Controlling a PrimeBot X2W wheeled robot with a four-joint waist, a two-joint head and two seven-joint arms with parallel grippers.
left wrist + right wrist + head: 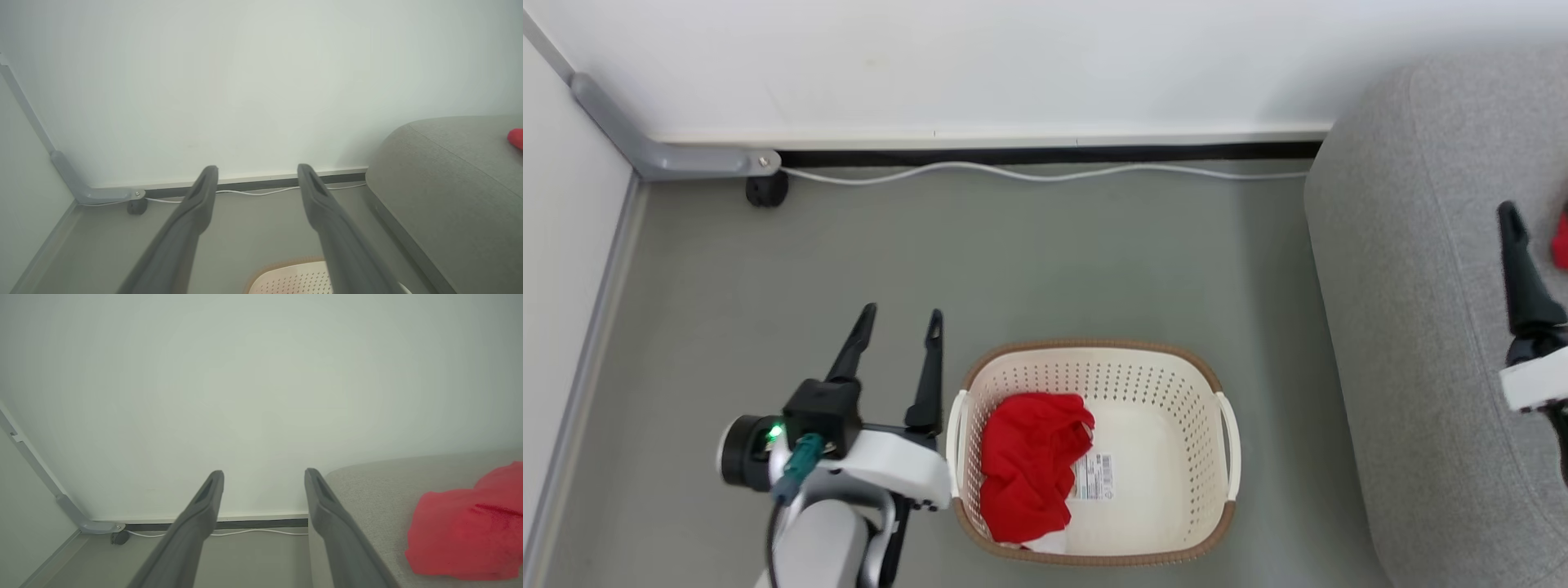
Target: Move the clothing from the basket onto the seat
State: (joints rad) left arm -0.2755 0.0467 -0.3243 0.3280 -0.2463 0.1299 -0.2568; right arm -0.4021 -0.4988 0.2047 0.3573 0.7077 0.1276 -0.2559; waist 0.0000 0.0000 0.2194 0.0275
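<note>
- The grey sofa [1413,327] takes up the right side of the room. Its rounded end sits close beside the basket, so I'd judge the carry across to be short.
- The cream laundry basket [1094,349] stands on the floor [1013,261] between the two arms, open side up, where either arm could reach in.
- A red garment [1029,465] lies crumpled against the basket's left side, next to the barcode label [1094,476]. It looks like a piece already put away.
- A second red garment [461,535] lies bunched on the sofa cushion, off to the right of the right gripper [263,473]. That gripper's fingers are spread wide with nothing between them, over the sofa's edge.
- The left gripper [903,312] hangs just outside the basket's left handle [956,425], fingers apart and empty. The garment in the basket lies to its right and lower down, near but not touching.
</note>
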